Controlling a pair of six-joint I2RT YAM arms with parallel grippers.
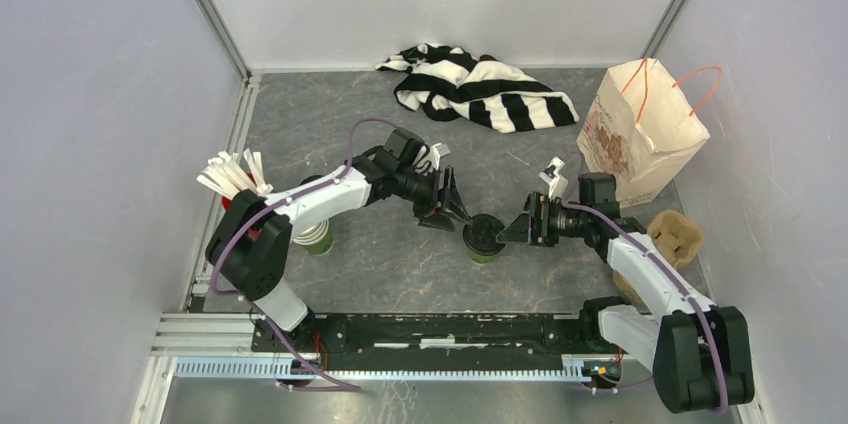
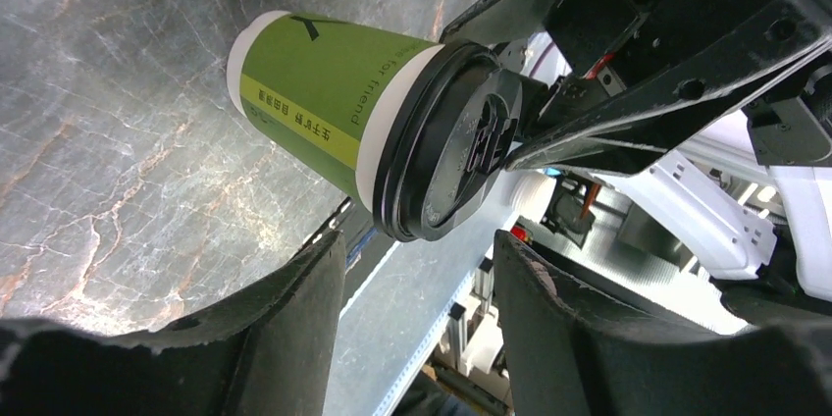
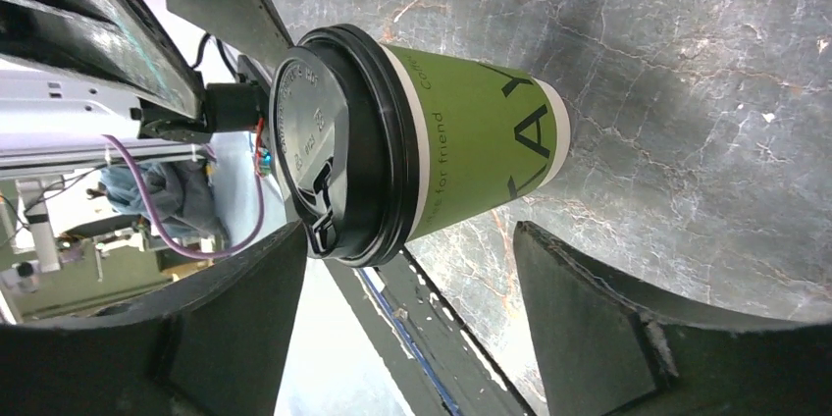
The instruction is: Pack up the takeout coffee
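Takeout coffee (image 1: 485,238) stood upright on the table (image 1: 400,264) between the left gripper (image 1: 452,214) and right gripper (image 1: 515,227); both had fingers spread wide, neither pinching it.

Left tool (image 1: 446,211) and right tool (image 1: 520,225) face to face, close together, both jaws wide apart

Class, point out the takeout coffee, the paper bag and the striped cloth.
takeout coffee (image 1: 485,235): top external view, on its black lid.
paper bag (image 1: 640,144): top external view, on its side wall.
striped cloth (image 1: 490,94): top external view, on its middle.
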